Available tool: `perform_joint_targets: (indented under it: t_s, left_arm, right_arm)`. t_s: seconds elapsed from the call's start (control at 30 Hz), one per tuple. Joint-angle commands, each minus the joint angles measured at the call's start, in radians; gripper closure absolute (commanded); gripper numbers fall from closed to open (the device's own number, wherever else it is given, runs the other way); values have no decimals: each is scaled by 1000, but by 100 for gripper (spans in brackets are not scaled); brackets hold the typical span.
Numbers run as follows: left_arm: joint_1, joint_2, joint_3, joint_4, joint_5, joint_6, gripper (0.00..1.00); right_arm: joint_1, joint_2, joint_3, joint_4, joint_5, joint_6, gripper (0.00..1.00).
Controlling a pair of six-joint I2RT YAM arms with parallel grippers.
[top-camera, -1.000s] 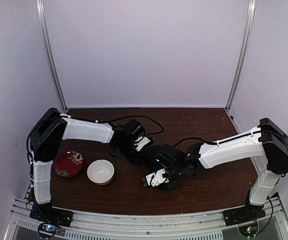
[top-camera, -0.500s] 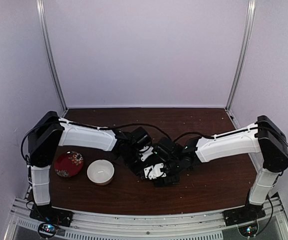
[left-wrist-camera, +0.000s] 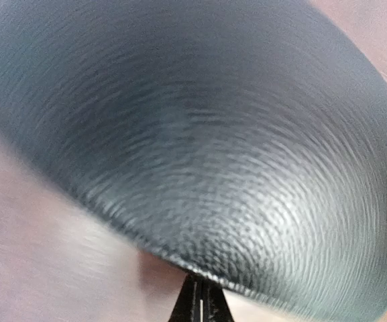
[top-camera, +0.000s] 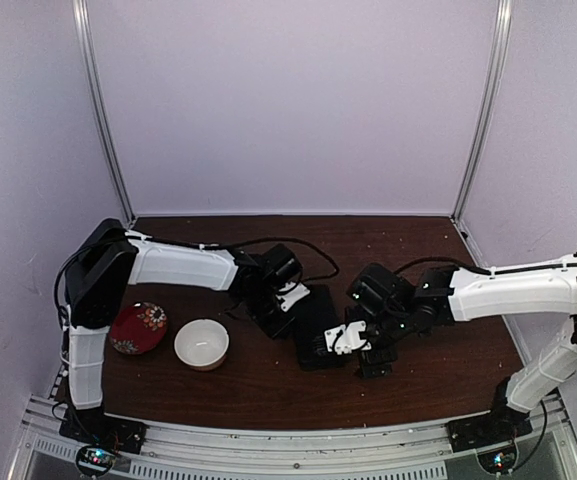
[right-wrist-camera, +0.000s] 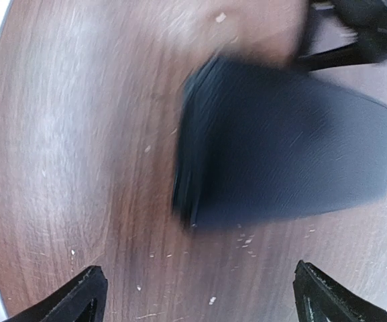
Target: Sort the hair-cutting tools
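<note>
Black pouch (top-camera: 313,322) lies on the table (top-camera: 448,370) between both grippers from above, left gripper (top-camera: 286,302) touching its far end, right gripper (top-camera: 340,342) just beside; no scissors or sticks show anywhere. Left wrist: fingers (left-wrist-camera: 194,305) appear pinched on its rim. Right wrist: fingers (right-wrist-camera: 86,295) gape, pouch ahead, lying crosswise.

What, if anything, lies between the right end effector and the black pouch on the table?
Nothing visible does. In the right wrist view, only bare table separates the open right end effector from the black pouch. The left end effector sits at the pouch's far side, not in between.
</note>
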Motion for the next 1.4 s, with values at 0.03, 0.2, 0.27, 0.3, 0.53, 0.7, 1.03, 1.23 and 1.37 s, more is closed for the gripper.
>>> perform_joint_targets:
  t_s: [0.03,0.2,0.27,0.3,0.53,0.7,1.03,1.23,1.37]
  left_arm:
    - [77,57,102,-46,-111,36,100]
    - [69,52,107,-5,1,30,100]
    - [69,51,102,-3,10,30,100]
    - [69,49,98,-4,17,30,100]
    - [58,4,33,32,51,14,100]
    - [55,-6,31,33,57,13,100]
    - [55,-6,37,35,56,23,100]
    - [51,-19,22,30,91,19,100]
    - [32,-68,-27,2,101,-7,100]
  right_arm:
    - [-1,7,-75,83,50,-49,0]
    - [15,136,64,52,57,14,0]
    - [29,167,105,74,53,57,2]
    - [44,174,117,94,55,75,6]
    - [135,211,172,179,91,162,15]
    - [162,290,223,190,95,170,26]
    - [190,403,233,230,198,209,33]
    - [175,460,266,259,375,312,65]
    - [142,487,292,225,343,367,72]
